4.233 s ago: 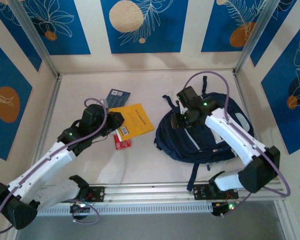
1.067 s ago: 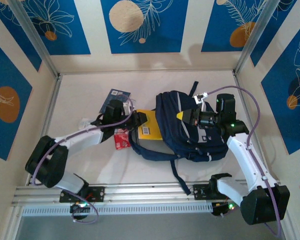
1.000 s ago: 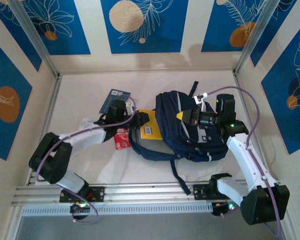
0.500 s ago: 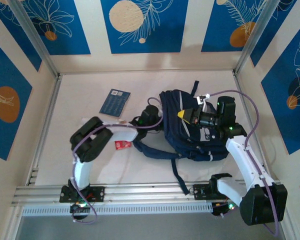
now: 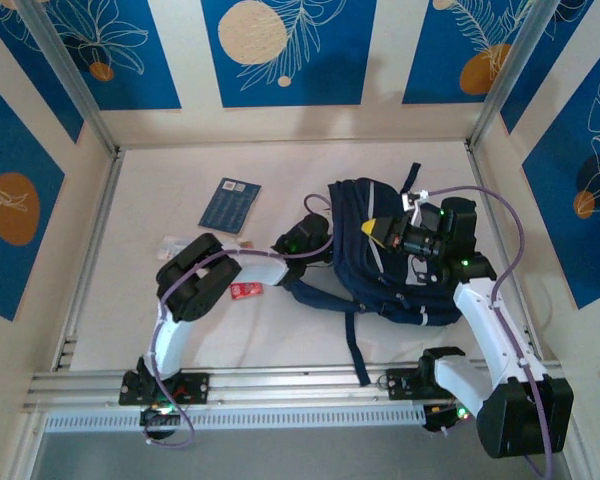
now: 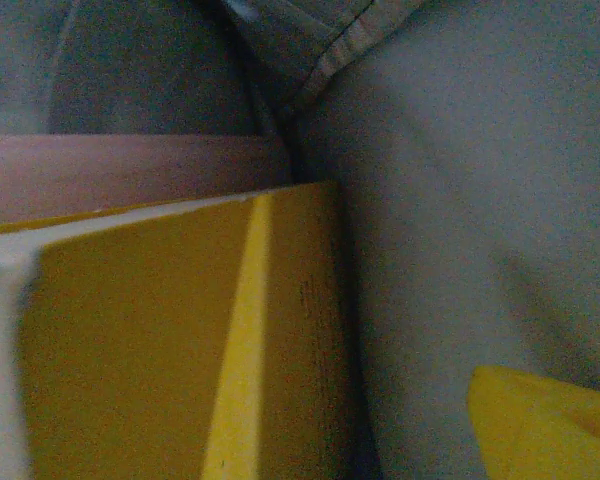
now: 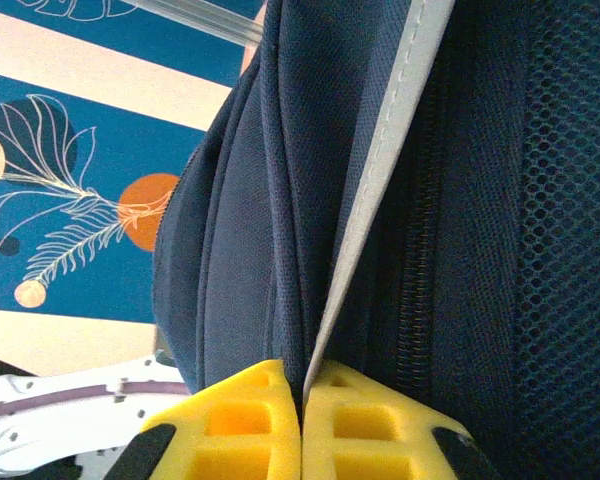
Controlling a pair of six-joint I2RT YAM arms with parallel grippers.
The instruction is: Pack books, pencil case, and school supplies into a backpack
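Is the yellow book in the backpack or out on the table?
In: the left wrist view shows the yellow book enclosed by the backpack lining.

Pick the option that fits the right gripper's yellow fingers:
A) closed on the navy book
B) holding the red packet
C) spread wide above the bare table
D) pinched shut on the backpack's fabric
D: in the right wrist view the right gripper has its yellow fingers pressed together on a pale strip and a fold of navy fabric of the backpack.
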